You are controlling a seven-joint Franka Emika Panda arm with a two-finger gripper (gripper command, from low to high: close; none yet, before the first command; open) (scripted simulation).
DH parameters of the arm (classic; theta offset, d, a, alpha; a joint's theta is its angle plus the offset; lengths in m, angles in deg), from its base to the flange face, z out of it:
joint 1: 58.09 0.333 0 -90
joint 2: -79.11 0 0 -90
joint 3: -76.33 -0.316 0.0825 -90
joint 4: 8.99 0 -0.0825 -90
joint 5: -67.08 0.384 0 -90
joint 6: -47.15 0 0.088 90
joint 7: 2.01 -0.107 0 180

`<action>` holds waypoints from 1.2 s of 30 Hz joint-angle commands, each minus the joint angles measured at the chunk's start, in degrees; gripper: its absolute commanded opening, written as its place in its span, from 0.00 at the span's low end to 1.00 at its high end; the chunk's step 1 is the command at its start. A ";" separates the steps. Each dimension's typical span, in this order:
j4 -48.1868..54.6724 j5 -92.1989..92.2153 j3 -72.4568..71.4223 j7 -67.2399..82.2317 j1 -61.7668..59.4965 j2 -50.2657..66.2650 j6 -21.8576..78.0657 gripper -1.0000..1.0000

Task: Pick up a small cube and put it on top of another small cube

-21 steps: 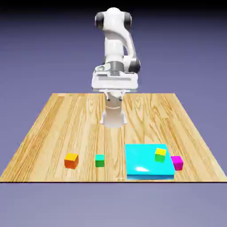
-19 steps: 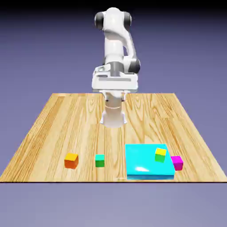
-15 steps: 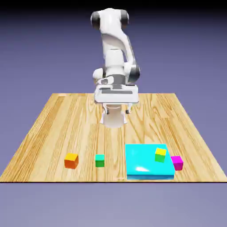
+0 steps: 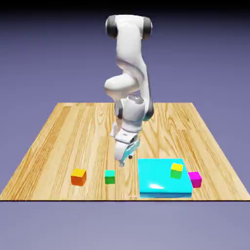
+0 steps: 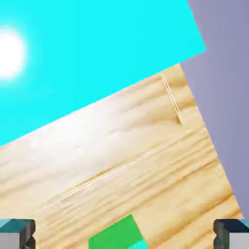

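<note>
While my arm hung low over the near half of the tabletop [image 4: 63, 127], my pincer [image 4: 124, 159] pointed down at the boards just beside the cyan slab's [image 4: 158, 183] left edge. Fingers spread wide, nothing between them: in the hand view the two grey tips sat at opposite bottom corners, one of them here [image 5: 17, 234], with bare wood across the gap.

Small cube [image 4: 110, 177], bright green, sat on the wood near the front edge, a little left of and nearer than the pincer. In the hand view only its top corner showed, low between the tips [image 5: 116, 236], so it was not yet centred under me. Another small cube [image 4: 78, 177], orange, sat further left along the same near row, apart from the green one.

Yellow-green cube [image 4: 177, 170] rested on the slab; magenta cube [image 4: 195, 179] lay on the wood just off the slab's right side. Neither concerned me.

Step in hand, as I judged it: the approach to the green cube, grasp not yet made. Next move would call for shifting toward the near edge and slightly left until the cube lay midway between the tips, squaring the fingers to its faces, then lowering around it before closing. Slab edge was close by; worth keeping clear of it on descent.
</note>
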 commanded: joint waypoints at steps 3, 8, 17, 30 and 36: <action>1.22 -2.94 6.16 6.68 6.23 5.83 1.67 0.50; 2.47 -4.36 8.57 11.47 8.46 11.81 1.10 0.50; 4.30 -1.58 0.25 12.24 -0.85 20.58 -6.67 0.00; 5.95 -11.97 18.03 25.02 -3.11 3.15 4.80 0.00; 7.20 -6.86 8.63 27.47 -13.48 12.05 -3.24 0.00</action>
